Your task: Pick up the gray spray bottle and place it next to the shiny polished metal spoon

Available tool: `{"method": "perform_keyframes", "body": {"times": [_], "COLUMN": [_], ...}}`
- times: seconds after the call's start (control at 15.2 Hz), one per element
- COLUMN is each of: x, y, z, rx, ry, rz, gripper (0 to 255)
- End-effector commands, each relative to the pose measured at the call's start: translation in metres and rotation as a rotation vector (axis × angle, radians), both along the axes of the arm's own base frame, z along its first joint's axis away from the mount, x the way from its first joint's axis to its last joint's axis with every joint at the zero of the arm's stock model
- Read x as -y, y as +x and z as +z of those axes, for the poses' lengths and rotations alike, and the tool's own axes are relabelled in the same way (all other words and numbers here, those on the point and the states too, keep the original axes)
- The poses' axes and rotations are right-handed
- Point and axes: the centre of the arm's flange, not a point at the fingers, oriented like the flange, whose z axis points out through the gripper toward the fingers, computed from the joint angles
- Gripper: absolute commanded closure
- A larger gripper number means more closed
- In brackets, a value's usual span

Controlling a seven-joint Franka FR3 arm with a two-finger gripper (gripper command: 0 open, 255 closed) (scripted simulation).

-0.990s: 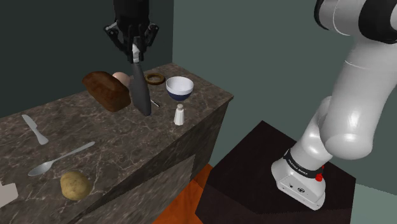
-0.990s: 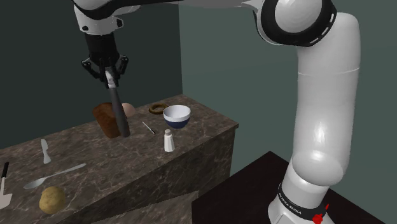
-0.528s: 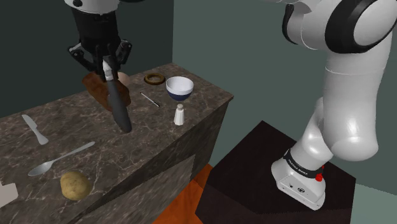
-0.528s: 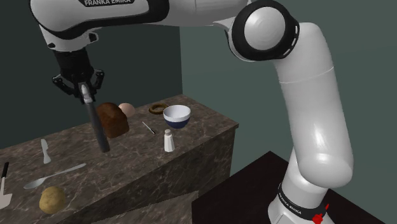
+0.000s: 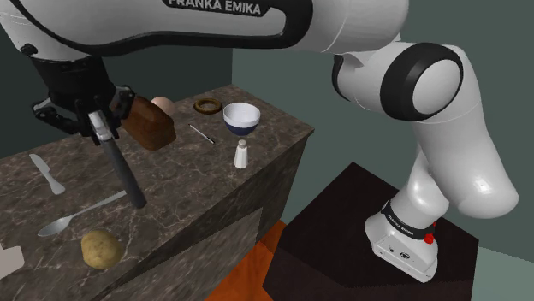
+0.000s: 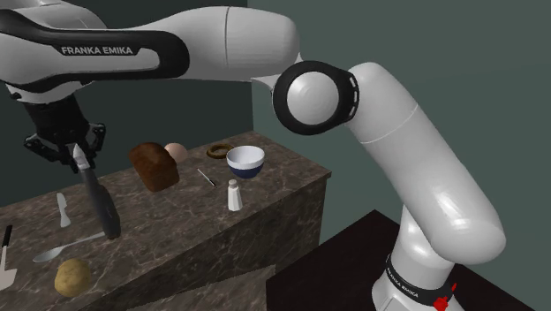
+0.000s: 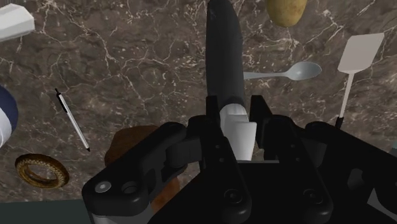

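A: One question first: how is the spray bottle [image 5: 126, 175] held in the shoulder view?
B: It is clasped at its pale head by the black gripper [image 5: 101, 130], whose fingers are closed against it. The dark gray body is hung slanted over the marbled counter [image 5: 214, 184], its lower end just beside the handle of the metal spoon [image 5: 79, 215]. Whether the counter is touched cannot be told.
A: What else is laid out there?
B: A potato [image 5: 101, 249] is seen near the spoon's bowl, a knife [image 5: 47, 174] further back, and a brown loaf [image 5: 147, 125], a white-and-blue bowl [image 5: 241, 117] and a small shaker [image 5: 241, 154] well apart towards that view's right.
A: And the second exterior view?
B: The gripper [image 6: 79, 159] is closed round the bottle's [image 6: 99, 205] head, and the body is slanted down to just beside the spoon [image 6: 75, 245].
A: Is that confirmed by the wrist view?
B: Yes. The pale head is pinched between the two fingers [image 7: 259, 111], and the bottle [image 7: 224, 57] is stretched away from the gripper [image 7: 235, 118] over the counter [image 7: 140, 57]. The spoon [image 7: 286, 73] is seen just beside its far half, with the potato [image 7: 286, 9] beyond and a pale spatula [image 7: 357, 57] past the spoon's bowl
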Motion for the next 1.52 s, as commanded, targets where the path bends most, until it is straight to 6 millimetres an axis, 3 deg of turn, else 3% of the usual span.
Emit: {"method": "perform_keyframes", "body": {"times": [0.0,0.79,1.25,1.32,1.45], "x": [-0.005,-0.005,-0.005,-0.005,-0.005], "y": [0.0,0.0,0.0,0.0,0.0], "z": [-0.009,-0.072,-0.072,-0.072,-0.072], "rx": [0.001,0.001,0.001,0.001,0.001], "ry": [0.0,0.0,0.0,0.0,0.0], "rz": [-0.001,-0.001,-0.001,-0.001,-0.001], "gripper": [255,255,255,0,0]}}
